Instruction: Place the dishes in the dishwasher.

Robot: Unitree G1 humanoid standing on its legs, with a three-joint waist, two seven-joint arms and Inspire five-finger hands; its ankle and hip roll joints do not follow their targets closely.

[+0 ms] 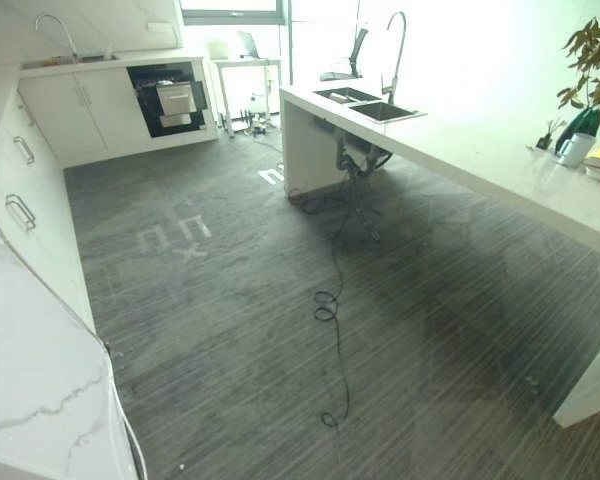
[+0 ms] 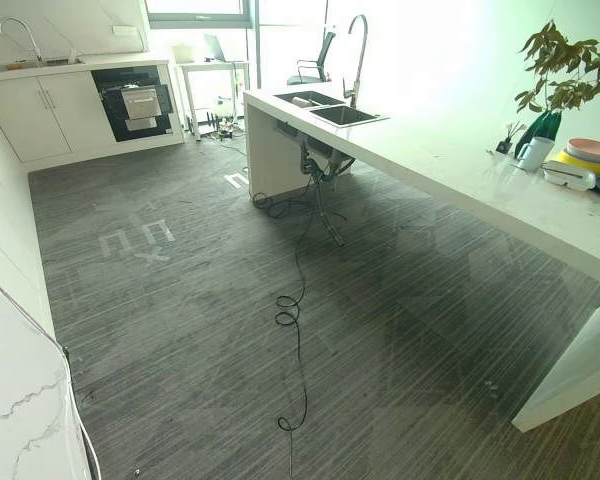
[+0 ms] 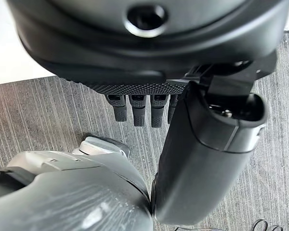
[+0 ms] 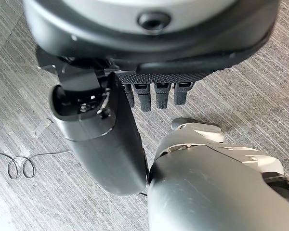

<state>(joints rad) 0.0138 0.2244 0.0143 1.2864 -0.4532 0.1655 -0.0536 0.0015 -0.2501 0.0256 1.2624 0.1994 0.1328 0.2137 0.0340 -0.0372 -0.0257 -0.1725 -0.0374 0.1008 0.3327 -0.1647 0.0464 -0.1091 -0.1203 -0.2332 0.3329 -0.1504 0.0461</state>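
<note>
Dishes (image 2: 592, 152) stacked on the counter (image 2: 460, 170), far from both hands, untouched. Left hand (image 3: 149, 108) and right hand (image 4: 156, 94) hanging over bare floor, fingers straight, holding nothing. Dishwasher (image 2: 132, 102) far off in the back cabinets, not yet approached. Task judged unstarted. No legible writing; pale floor markings (image 2: 140, 240) unreadable.

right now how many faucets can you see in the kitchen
2. One faucet stands at the sink on the island counter; the other faucet is on the far counter at the back left. Others may be hidden.
</note>
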